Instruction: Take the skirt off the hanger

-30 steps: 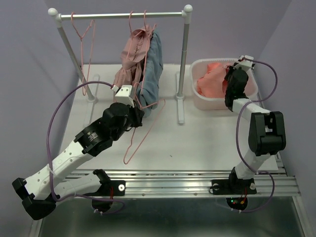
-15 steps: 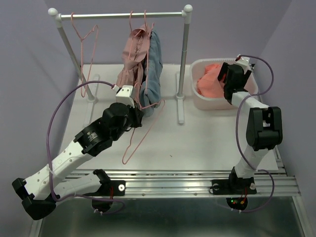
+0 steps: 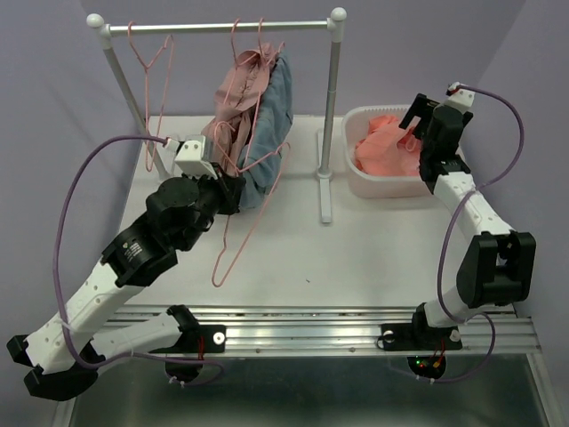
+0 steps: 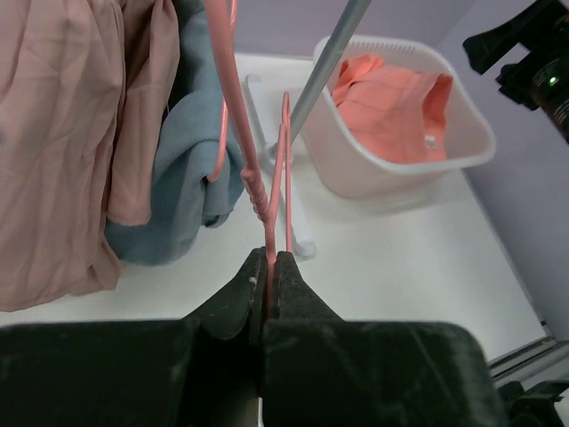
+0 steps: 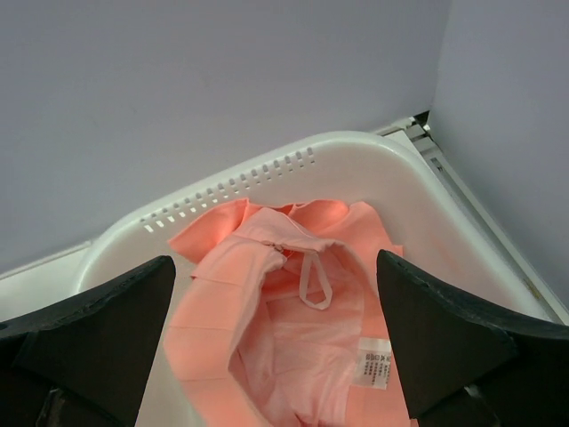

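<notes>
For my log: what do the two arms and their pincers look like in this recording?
The left arm and right arm match: white links, bulky black joint housings, and a loose purple cable trailing along each. The left pincer and right pincer are black, each with two wedge-shaped fingers.

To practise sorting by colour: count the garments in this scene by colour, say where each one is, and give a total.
Dusty pink garment, hanging from the rail: 1
Blue garment, hanging from the rail beside the pink one: 1
Orange garment, lying in the white basket: 1
Total: 3
</notes>
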